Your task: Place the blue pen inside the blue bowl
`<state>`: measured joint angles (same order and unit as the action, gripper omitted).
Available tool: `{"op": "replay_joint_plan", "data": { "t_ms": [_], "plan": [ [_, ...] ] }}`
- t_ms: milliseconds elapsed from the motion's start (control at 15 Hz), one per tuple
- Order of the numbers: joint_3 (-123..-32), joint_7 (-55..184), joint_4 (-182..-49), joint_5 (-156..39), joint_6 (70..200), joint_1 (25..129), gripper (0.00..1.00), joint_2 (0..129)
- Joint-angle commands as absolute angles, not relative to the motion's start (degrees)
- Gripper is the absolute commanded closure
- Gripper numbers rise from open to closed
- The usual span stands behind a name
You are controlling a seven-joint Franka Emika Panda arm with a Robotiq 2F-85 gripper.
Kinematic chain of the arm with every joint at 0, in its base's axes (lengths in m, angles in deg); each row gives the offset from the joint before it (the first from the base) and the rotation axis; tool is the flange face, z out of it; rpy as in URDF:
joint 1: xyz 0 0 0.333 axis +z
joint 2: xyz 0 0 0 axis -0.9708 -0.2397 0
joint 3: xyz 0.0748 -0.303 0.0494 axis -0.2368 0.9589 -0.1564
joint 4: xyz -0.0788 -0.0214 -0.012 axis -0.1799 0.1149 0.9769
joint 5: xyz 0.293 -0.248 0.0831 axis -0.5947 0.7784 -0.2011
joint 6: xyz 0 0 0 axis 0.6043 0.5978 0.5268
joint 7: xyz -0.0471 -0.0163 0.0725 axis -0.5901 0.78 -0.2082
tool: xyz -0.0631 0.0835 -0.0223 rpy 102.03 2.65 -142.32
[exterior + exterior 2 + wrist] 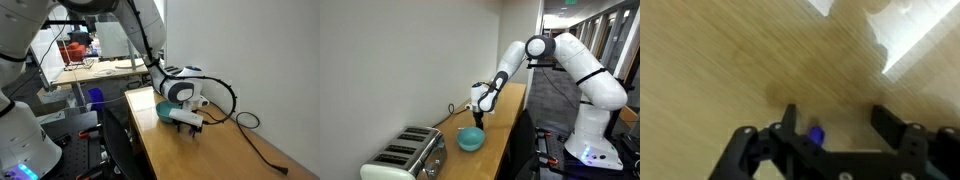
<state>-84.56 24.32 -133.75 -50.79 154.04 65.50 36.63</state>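
The blue pen (816,134) shows only as a small blue end in the wrist view, on the wooden table close to the inner side of one finger. My gripper (840,125) is open, its fingers wide apart over the wood with the pen end between them. In both exterior views the gripper (190,122) (478,114) is low over the table, right beside the blue bowl (163,111) (470,139). The pen is too small to make out there. The bowl is out of the wrist view.
A silver toaster (410,155) stands on the table past the bowl. A long black cable (252,143) trails across the wooden table (230,150). A white wall runs along the table's far side. My white robot base (25,145) stands beside the table.
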Motion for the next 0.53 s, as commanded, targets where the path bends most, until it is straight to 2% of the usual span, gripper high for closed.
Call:
{"op": "replay_joint_plan", "data": {
  "t_ms": [0, 67, 133, 467],
  "plan": [
    [-83.29, 27.89, -137.25, -48.18, 157.72, 66.71, 0.09, 38.14],
    [-83.33, 27.86, -137.63, -48.0, 158.24, 66.62, 0.09, 38.29],
    [-83.06, 28.38, -137.79, -47.6, 158.78, 66.88, 0.01, 38.22],
    [-84.3, 28.11, -129.52, -48.35, 152.88, 66.91, 0.0, 37.99]
  ]
}}
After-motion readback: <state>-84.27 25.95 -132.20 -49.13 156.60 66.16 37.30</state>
